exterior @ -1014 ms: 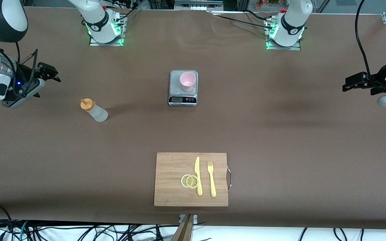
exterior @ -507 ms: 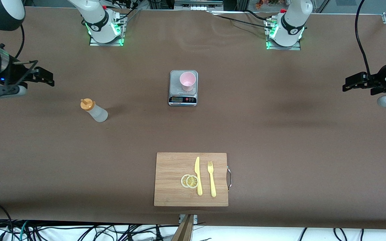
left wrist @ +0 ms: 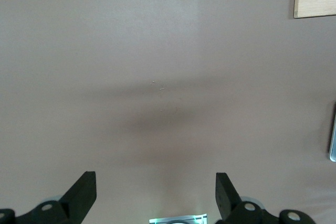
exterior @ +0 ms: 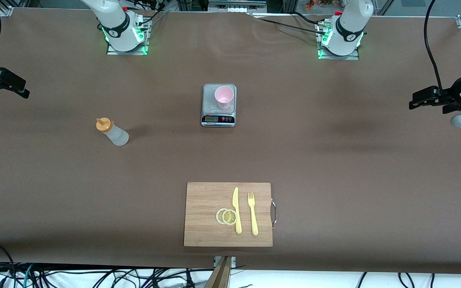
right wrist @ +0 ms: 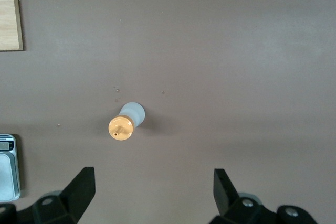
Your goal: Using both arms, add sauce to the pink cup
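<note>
The sauce bottle [exterior: 112,132], translucent with an orange nozzle cap, stands on the brown table toward the right arm's end; the right wrist view shows it from above as the bottle [right wrist: 126,123]. The pink cup [exterior: 224,97] stands upright on a small grey kitchen scale [exterior: 218,118] at mid-table. My right gripper [exterior: 23,90] hangs open at the table's edge, up in the air and well apart from the bottle, its fingers [right wrist: 84,182] wide with nothing between them. My left gripper [exterior: 413,101] waits open over the table's other end, its fingers [left wrist: 86,184] wide over bare table.
A wooden cutting board [exterior: 202,200] lies nearer the front camera than the scale, carrying a yellow knife [exterior: 236,210], a yellow fork [exterior: 252,214] and two lemon slices [exterior: 226,216]. Both arm bases stand along the table's farthest edge from the front camera.
My right arm has drawn away from the bottle toward its own end of the table, so only its gripper, base and shoulder still show in the front view. The left arm, bottle and cup have not moved.
</note>
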### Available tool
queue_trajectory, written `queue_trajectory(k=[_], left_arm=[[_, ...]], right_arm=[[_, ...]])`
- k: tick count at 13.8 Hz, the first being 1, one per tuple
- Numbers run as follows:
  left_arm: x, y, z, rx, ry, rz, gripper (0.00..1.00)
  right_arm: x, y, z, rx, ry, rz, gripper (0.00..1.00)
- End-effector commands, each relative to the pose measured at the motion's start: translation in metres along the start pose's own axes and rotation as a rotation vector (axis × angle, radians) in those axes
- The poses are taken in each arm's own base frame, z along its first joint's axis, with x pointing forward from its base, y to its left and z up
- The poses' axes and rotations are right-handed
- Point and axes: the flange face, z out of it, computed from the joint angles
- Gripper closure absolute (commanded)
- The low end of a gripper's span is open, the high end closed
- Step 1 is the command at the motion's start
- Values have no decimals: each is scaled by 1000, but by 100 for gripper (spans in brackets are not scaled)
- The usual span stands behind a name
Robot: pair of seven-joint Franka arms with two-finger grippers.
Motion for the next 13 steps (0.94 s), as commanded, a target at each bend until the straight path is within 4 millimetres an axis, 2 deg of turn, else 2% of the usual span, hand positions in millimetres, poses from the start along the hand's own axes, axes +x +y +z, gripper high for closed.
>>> queue_trajectory(k=[1, 3, 13], left_arm=[[2, -1, -5, 4, 3, 16, 0], [2, -2, -5, 3, 3, 15, 0], [2, -2, -5, 3, 3, 16, 0]], right_arm=[[0, -3, -1, 10, 1, 53, 0], [1, -10, -2, 17, 12, 78, 0], [6, -10, 3, 15, 14, 79, 0]])
